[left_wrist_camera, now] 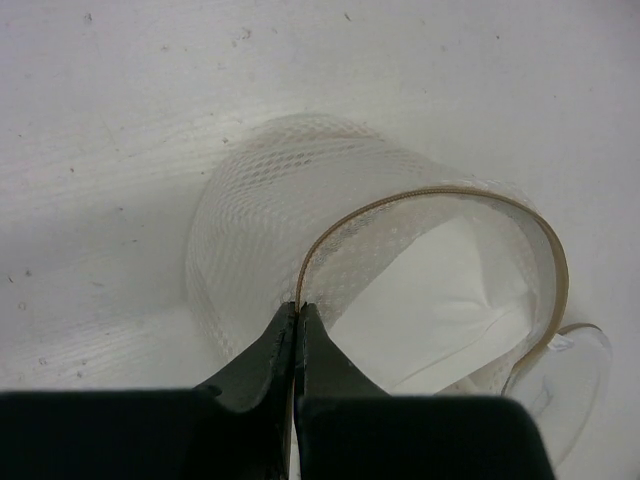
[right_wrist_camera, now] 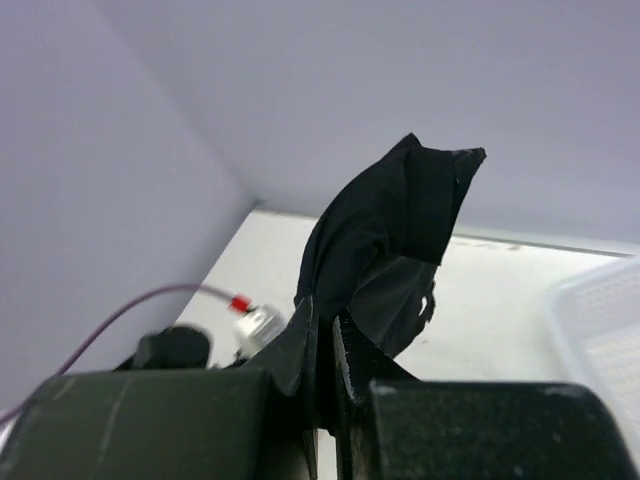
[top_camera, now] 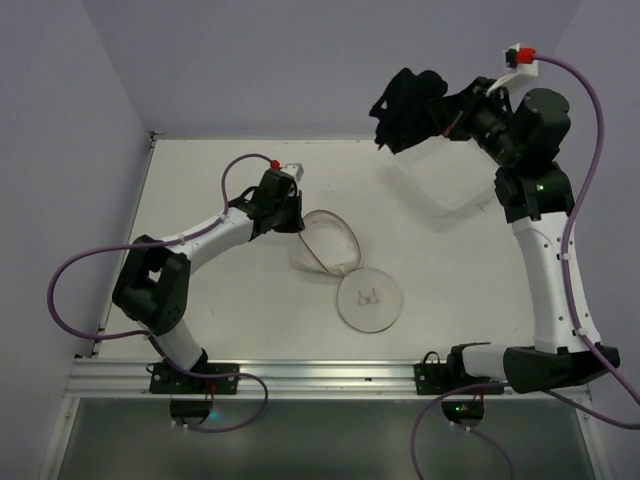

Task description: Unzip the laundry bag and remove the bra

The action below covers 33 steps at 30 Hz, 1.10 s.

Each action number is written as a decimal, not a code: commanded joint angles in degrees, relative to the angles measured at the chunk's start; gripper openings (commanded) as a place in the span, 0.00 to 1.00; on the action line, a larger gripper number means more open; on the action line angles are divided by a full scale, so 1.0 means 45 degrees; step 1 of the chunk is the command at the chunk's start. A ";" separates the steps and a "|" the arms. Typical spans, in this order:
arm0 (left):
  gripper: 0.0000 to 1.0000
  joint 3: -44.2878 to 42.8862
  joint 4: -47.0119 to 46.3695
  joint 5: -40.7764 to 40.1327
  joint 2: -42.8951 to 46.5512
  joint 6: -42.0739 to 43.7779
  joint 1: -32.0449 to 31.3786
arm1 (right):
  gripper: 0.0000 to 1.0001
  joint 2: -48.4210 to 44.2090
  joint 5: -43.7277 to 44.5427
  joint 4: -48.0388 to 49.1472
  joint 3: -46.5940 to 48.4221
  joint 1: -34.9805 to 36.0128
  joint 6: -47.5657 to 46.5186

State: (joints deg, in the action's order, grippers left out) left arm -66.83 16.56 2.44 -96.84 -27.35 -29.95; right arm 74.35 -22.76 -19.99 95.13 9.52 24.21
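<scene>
The laundry bag (top_camera: 345,270) lies unzipped at mid-table. Its mesh wall and tan zipper rim (top_camera: 345,232) stand open, and its flat face with the small bra drawing (top_camera: 369,297) lies toward the near side. My left gripper (top_camera: 297,222) is shut on the tan rim at the bag's left; the left wrist view shows the fingertips pinching the rim (left_wrist_camera: 298,310) with the open, empty mesh bag (left_wrist_camera: 250,240) beyond. My right gripper (top_camera: 440,112) is raised high at the back right, shut on the black bra (top_camera: 405,108), which hangs bunched in front of its jaws (right_wrist_camera: 390,240).
A white perforated plastic basket (top_camera: 445,178) stands at the back right below the raised bra; its corner shows in the right wrist view (right_wrist_camera: 600,320). Purple walls close the back and sides. Purple cables loop by both arms.
</scene>
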 commanded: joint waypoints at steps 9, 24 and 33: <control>0.00 0.0105 0.0130 0.0493 0.0933 -0.0172 0.0153 | 0.00 0.1990 0.7263 0.2716 -0.1196 -0.2954 0.2703; 0.00 0.0475 0.0109 0.1080 0.1148 -0.0015 0.0133 | 0.00 0.9119 0.7735 0.4873 0.1259 -0.3736 0.3545; 0.00 0.0300 0.0188 0.1138 0.0914 0.0005 0.0153 | 0.03 1.0939 0.4397 0.4873 0.2141 -0.5063 0.4816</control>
State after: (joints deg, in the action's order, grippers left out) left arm -64.86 17.47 6.26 -94.04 -27.46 -29.89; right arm 124.22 3.09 -0.84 101.30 -10.83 42.54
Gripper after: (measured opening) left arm 0.010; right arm 0.033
